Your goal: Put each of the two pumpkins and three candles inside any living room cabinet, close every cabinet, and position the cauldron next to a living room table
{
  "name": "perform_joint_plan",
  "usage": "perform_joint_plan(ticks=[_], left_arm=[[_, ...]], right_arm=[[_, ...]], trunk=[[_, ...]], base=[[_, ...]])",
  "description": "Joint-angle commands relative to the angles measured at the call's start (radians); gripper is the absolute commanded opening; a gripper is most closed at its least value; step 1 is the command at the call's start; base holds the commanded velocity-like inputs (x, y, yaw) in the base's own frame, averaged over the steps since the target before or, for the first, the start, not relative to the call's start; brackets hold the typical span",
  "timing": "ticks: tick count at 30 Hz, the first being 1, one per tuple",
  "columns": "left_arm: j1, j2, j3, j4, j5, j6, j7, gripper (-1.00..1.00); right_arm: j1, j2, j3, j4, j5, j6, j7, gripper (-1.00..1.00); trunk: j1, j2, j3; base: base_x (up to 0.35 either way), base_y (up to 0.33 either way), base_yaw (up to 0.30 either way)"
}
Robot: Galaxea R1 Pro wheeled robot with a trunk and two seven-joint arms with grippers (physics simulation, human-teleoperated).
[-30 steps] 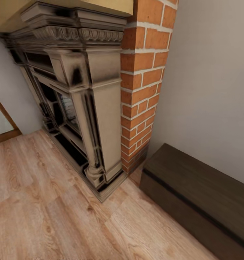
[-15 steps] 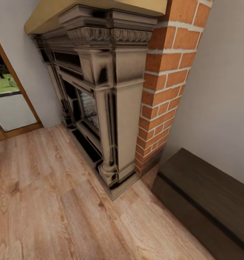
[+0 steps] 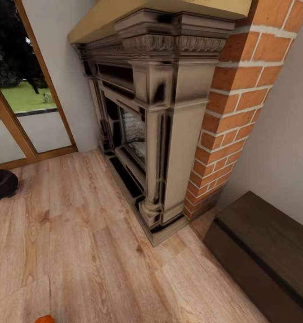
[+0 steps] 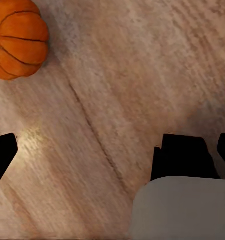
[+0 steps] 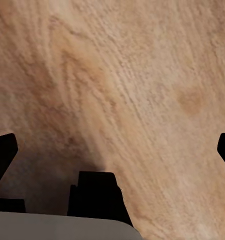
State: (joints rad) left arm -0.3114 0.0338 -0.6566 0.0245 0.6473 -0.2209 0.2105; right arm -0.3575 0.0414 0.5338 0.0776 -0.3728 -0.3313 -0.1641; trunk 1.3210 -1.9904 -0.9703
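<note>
Off to one side of the left tool (image 4: 85, 150), a pumpkin (image 4: 16, 39).

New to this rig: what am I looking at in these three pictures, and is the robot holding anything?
It is a wheeled, two-armed simulated robot. The head camera looks down at a wood floor, a dark columned fireplace beside a brick chimney, the low dark-brown cabinet with its drawers shut, a black rounded object near the glass door, and an orange sliver, likely a pumpkin. Each wrist camera looks along a hand. The left hand hangs open over bare floor, with a pumpkin off to one side. The right hand is open over floor. Nothing is held.
</note>
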Motion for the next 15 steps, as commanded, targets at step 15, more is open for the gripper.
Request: perform_joint_plan(ticks=[15], left_arm=[[0.0,0.002,0.0,0.0,0.0,0.0,0.0,1.0]], right_arm=[[0.0,-0.002,0.0,0.0,-0.001,-0.001,0.0,1.0]], trunk=[[0.0,0.0,0.0]], base=[[-0.197,0.0,0.286]])
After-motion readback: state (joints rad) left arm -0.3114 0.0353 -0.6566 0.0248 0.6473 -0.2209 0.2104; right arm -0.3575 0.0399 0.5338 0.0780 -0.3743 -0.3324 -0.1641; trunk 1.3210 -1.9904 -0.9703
